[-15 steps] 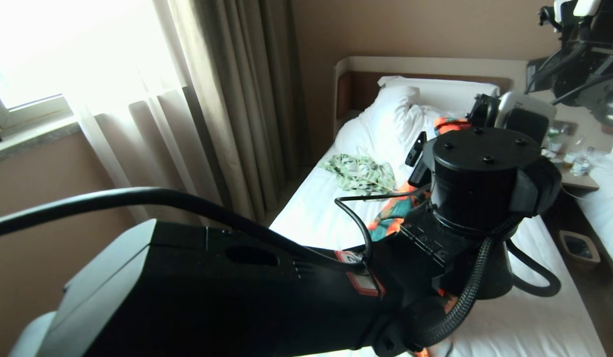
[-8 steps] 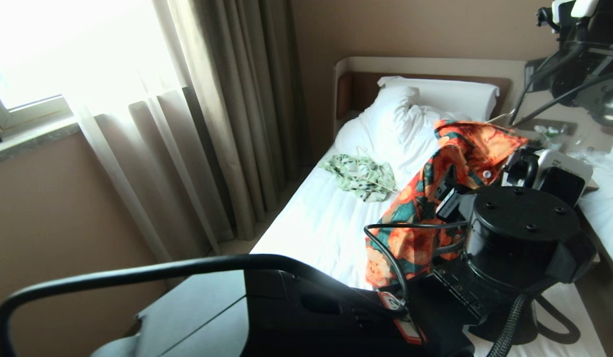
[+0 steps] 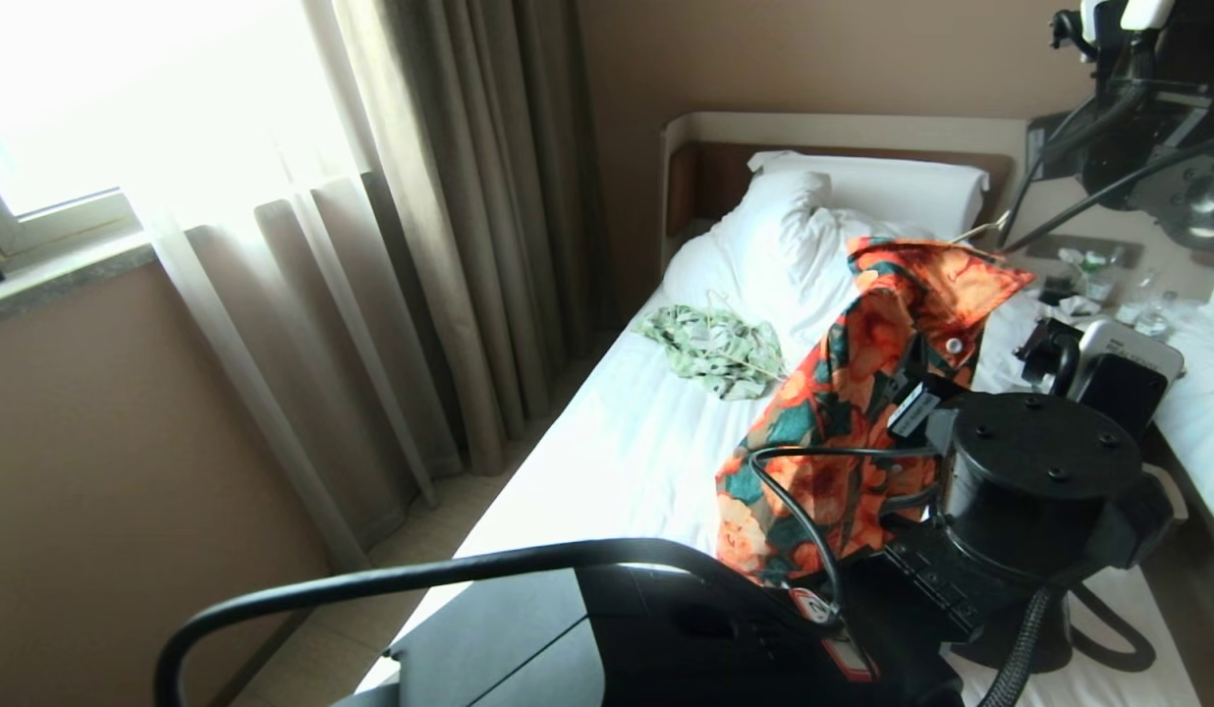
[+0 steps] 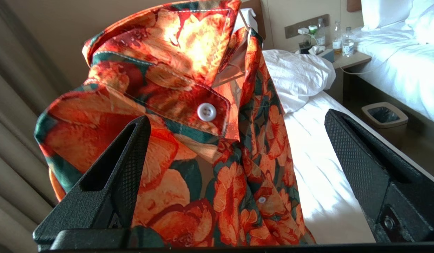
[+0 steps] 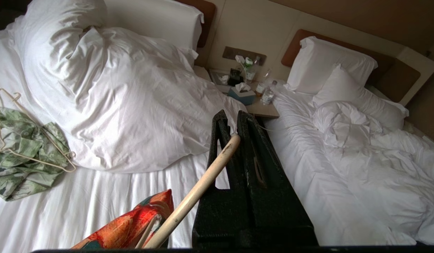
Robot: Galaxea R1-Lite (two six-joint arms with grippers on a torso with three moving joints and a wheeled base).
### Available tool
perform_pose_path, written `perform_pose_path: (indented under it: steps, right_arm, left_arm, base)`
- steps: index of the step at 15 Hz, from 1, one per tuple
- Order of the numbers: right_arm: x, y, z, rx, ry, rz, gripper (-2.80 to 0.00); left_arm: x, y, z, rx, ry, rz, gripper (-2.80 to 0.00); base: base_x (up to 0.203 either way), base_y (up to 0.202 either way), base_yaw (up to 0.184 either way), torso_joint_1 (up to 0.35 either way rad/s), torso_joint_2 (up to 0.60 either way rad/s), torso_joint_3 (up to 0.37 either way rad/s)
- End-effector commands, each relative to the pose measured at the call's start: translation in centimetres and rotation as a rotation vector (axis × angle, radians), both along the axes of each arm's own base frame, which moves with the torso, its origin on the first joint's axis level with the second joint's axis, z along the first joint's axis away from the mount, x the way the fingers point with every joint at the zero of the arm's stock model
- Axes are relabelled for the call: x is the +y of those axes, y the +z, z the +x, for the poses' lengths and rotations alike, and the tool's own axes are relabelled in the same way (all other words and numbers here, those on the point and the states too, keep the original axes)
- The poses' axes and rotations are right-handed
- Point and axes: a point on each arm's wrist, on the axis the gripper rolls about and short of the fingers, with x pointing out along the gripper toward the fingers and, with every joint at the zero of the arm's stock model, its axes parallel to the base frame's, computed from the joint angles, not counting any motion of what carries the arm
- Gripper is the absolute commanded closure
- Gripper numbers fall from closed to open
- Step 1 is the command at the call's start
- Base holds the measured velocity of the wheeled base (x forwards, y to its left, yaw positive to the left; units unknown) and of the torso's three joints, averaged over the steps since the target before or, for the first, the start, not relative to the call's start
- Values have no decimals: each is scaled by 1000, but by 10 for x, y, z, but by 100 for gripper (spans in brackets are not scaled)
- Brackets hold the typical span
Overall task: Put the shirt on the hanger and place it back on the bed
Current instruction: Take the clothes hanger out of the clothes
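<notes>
The orange-flowered shirt (image 3: 862,393) hangs in the air over the white bed (image 3: 617,442), draped on the cream hanger (image 5: 199,189). High at the right of the head view, my right gripper (image 5: 232,121) is shut on the hanger's hook. My left gripper (image 4: 238,147) is open wide just in front of the shirt (image 4: 189,105), facing its collar and buttoned front. Fabric fills the gap between its fingers (image 4: 125,168), and I cannot tell whether it touches them. Most of the hanger is hidden inside the shirt.
A pale green-and-white shirt with its own thin hanger (image 3: 715,344) lies on the bed by the bunched duvet (image 5: 125,98). A nightstand with bottles (image 5: 259,105), a second bed (image 5: 361,158) and a waste bin (image 4: 383,114) stand to the right. Curtains (image 3: 450,196) hang on the left.
My left arm has swung down and to the right in the head view, uncovering the hanging shirt. The right gripper has kept its hold on the hanger.
</notes>
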Motion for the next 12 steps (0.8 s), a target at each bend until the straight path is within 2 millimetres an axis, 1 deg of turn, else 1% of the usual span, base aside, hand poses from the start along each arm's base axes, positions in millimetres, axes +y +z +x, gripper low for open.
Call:
perform_pose_path:
  steps: [1,2,5,7,9,12]
  right_arm:
    - [0,2,-2,-5,-2,-1,0]
    - [0,3,-2,-8,-3,-1,0]
    - [-3,5,-6,-10,-7,0,0]
    - [-6,5,-6,-11,-12,0,0]
    - [-6,6,-7,-11,-13,0,0]
    - [-6,10,-11,-21,-11,1,0]
  left_arm:
    - [-4,-5,-6,-10,-15,0,-280]
    - [-4,-6,-4,-16,-26,-1,-280]
    - [1,-15,17,-41,-35,-18,-280]
    - [6,-15,28,-60,-13,-39,-280]
    - [10,-23,45,-63,18,-28,-280]
    - [18,-24,62,-70,57,-24,-280]
  base:
    - [0,0,0,0,0,0]
    - [0,0,0,0,0,0]
    - [0,0,0,0,0,0]
    - [0,0,0,0,0,0]
    - [0,0,0,0,0,0]
    - [0,0,0,0,0,0]
